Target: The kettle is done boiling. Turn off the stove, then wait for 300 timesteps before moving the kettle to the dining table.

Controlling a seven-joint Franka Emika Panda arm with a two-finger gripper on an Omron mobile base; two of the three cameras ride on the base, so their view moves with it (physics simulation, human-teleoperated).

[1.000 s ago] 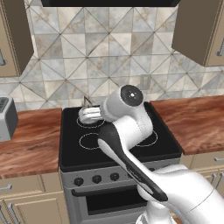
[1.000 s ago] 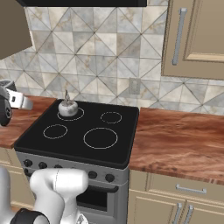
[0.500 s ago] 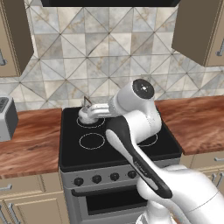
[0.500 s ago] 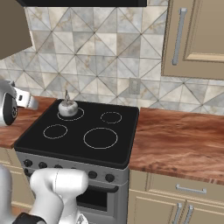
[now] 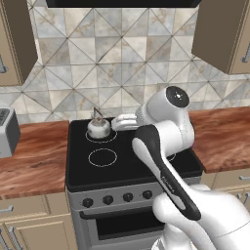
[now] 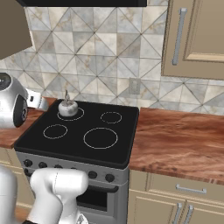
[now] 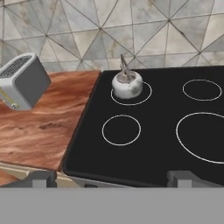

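- Seeing the kettle (image 7: 127, 84) on the stove's (image 5: 122, 166) back-left burner, untouched.
- My jaws stand parted well short of the kettle.
- Toaster (image 7: 22, 80) sits on the bench left of the stove.

Home kitchen: stove (image 5: 127, 166) with knobs and oven door, tiled backsplash (image 6: 100, 52), wood worktop (image 6: 179, 140), wall cabinets (image 6: 194, 37), toaster (image 7: 22, 81), kettle (image 7: 127, 85) on burner.
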